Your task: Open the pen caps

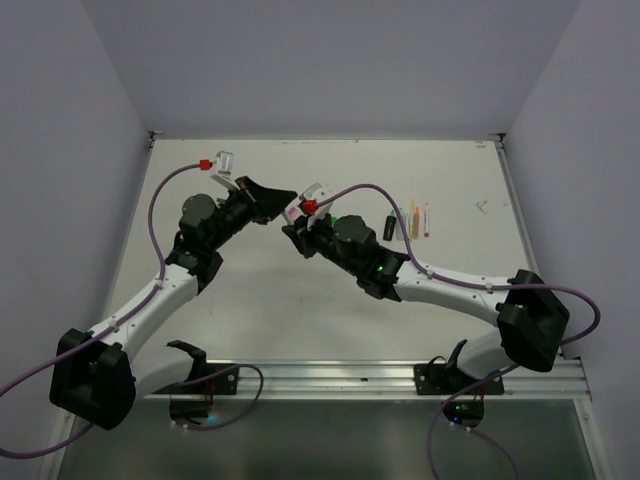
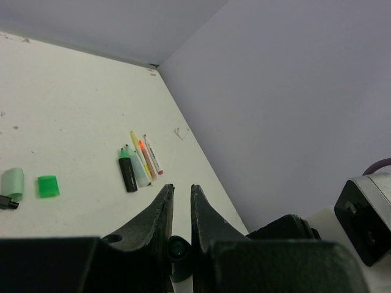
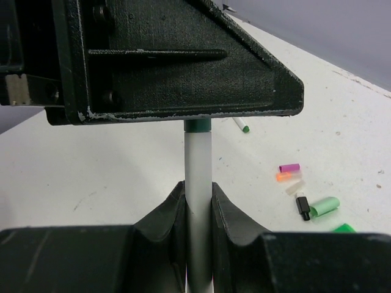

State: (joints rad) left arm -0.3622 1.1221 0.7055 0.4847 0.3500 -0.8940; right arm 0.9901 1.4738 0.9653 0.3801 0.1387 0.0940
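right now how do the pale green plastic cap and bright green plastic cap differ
The pale green plastic cap is longer and washed-out; the bright green plastic cap is shorter and vivid. A small black piece lies beside the pale one only. Both lie loose on the table.

Soft, even light from above keeps the white worktop [image 1: 330, 320] bright from edge to edge, shadows lie faint and diffuse, the far corners sit slightly greyer, and the overhead view looks a little soft.

Five pens [image 2: 139, 163] lie side by side, one white pen [image 3: 198, 171] is held, six caps [image 3: 289, 168] lie loose.
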